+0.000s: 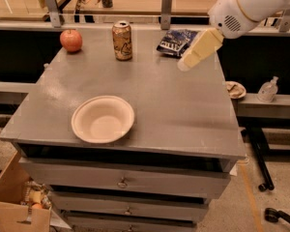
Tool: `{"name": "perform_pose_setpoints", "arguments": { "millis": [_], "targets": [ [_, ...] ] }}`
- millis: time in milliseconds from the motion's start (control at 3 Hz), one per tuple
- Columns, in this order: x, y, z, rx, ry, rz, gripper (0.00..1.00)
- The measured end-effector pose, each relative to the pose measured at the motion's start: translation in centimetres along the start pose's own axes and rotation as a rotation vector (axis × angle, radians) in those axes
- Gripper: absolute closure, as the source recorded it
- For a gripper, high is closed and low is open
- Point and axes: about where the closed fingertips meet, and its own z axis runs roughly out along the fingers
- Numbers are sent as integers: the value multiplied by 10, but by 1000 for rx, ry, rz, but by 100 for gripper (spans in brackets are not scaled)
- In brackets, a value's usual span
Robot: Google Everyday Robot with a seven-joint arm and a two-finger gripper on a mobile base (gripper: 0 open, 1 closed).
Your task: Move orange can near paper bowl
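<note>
The orange can [122, 41] stands upright near the back edge of the grey table [183, 110], left of centre. The paper bowl [103, 119] sits empty near the table's front left, well apart from the can. My arm comes in from the upper right. My gripper [186, 63] is a cream-coloured end hanging over the back right part of the table, to the right of the can and just in front of a dark snack bag. It holds nothing that I can see.
A red apple [71, 40] lies at the back left corner. A dark blue snack bag [178, 41] lies at the back right. Metal posts and a rail stand behind the table. A cardboard box [14, 202] is on the floor at lower left. A clear bottle [268, 90] stands on a ledge to the right.
</note>
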Motion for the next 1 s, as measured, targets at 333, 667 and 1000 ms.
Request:
{"name": "perform_pose_setpoints", "arguments": {
  "millis": [333,667,1000],
  "targets": [
    [-15,-14,1,53,-57,34,0],
    [-17,-16,6,55,-75,41,0],
    [-52,-32,48,41,-133,16,0]
  ]
}}
